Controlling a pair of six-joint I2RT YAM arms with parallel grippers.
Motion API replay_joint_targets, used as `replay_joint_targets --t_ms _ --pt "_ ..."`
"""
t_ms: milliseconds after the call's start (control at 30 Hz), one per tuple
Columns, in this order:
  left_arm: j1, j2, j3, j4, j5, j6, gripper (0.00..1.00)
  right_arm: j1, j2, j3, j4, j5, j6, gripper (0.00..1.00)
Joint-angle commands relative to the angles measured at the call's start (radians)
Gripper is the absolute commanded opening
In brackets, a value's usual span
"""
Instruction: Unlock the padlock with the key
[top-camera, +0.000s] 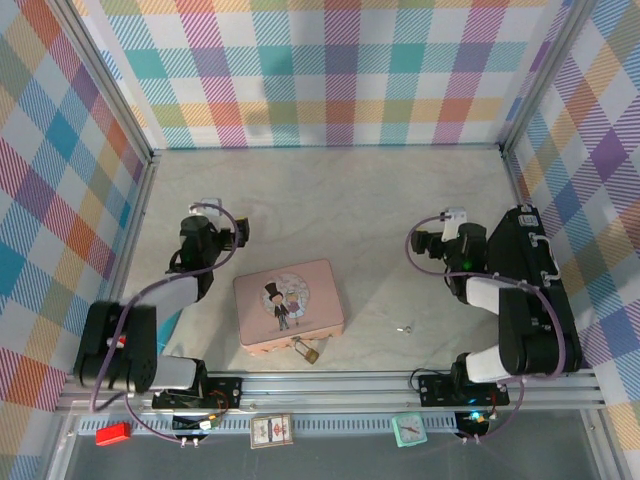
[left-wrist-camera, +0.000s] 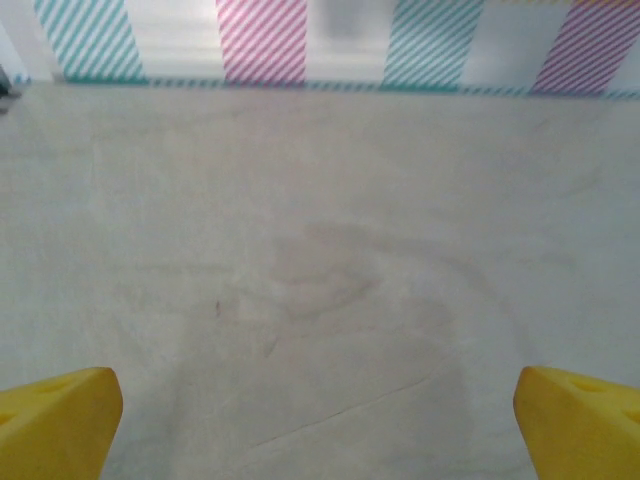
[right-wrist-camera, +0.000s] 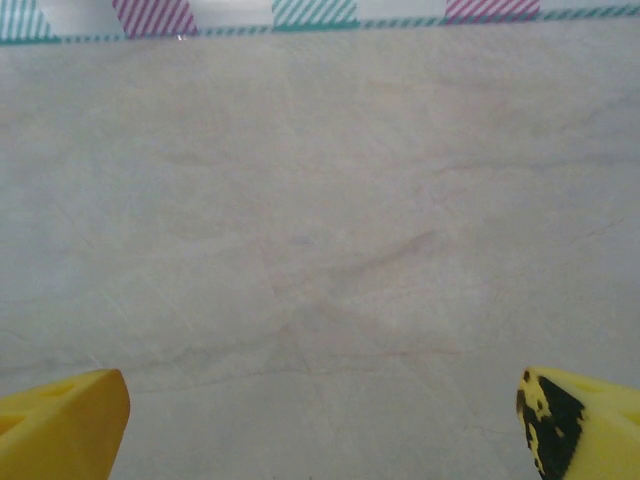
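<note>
Because the tiny key (top-camera: 405, 327) lies flat right of the pink tin (top-camera: 288, 305), it could skid away when pinched. The padlock (top-camera: 308, 352) sits at the tin's near edge. Both arms' jaws gape wide, holding nothing.

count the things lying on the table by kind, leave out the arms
pink tin: 1
padlock: 1
key: 1
teal object: 1
black case: 1
total: 5
</note>
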Motion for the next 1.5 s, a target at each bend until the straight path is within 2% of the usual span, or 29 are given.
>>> replay_joint_targets --t_ms 0,67,167,300,433,567,600,667,767,833,933,1033,1167,1233,1467 --pt "-0.013 -0.133 0.036 -0.17 0.022 -0.044 1.0 0.01 -0.132 0.064 -0.179 -0.038 0.043 0.99" --pt "-0.014 -0.224 0.064 -0.253 0.018 -0.093 1.0 0.012 -0.213 0.103 -0.284 -0.076 0.098 0.99" --pt "-0.014 -0.354 0.125 -0.405 -0.06 -0.246 1.0 0.012 -0.3 0.255 -0.568 -0.112 0.152 0.99" --pt "-0.013 -0.432 0.307 -0.792 -0.202 -0.384 1.0 0.012 -0.359 0.434 -0.827 -0.088 0.213 0.99" --pt "-0.013 -0.448 0.49 -1.099 -0.302 -0.456 1.0 0.013 -0.444 0.48 -0.886 -0.137 0.334 0.99" --pt "-0.013 -0.48 0.542 -1.259 -0.303 -0.531 1.0 0.009 -0.543 0.478 -0.962 -0.104 0.609 0.99" --pt "-0.012 -0.493 0.54 -1.29 -0.319 -0.555 1.0 0.005 -0.553 0.494 -0.987 -0.136 0.611 0.99" --pt "-0.012 -0.517 0.521 -1.286 -0.259 -0.512 1.0 0.004 -0.538 0.538 -1.035 -0.247 0.561 0.99" --pt "-0.012 -0.522 0.51 -1.275 -0.063 -0.439 1.0 0.019 -0.458 0.633 -1.201 -0.357 0.521 0.99" --pt "-0.012 -0.51 0.511 -1.277 0.04 -0.417 1.0 0.067 -0.424 0.67 -1.291 -0.341 0.489 0.99" --pt "-0.012 -0.491 0.504 -1.28 0.132 -0.382 1.0 0.204 -0.403 0.681 -1.404 -0.198 0.479 0.99" --pt "-0.014 -0.495 0.485 -1.283 0.135 -0.355 1.0 0.325 -0.377 0.677 -1.5 -0.109 0.545 0.99" --pt "-0.012 -0.526 0.426 -1.222 0.123 -0.374 1.0 0.441 -0.382 0.581 -1.509 -0.054 0.666 0.99" --pt "-0.013 -0.523 0.439 -1.229 0.146 -0.382 1.0 0.469 -0.364 0.534 -1.522 -0.025 0.714 0.99" --pt "-0.018 -0.548 0.423 -1.254 0.15 -0.388 1.0 0.532 -0.221 0.41 -1.563 0.047 0.864 0.87"
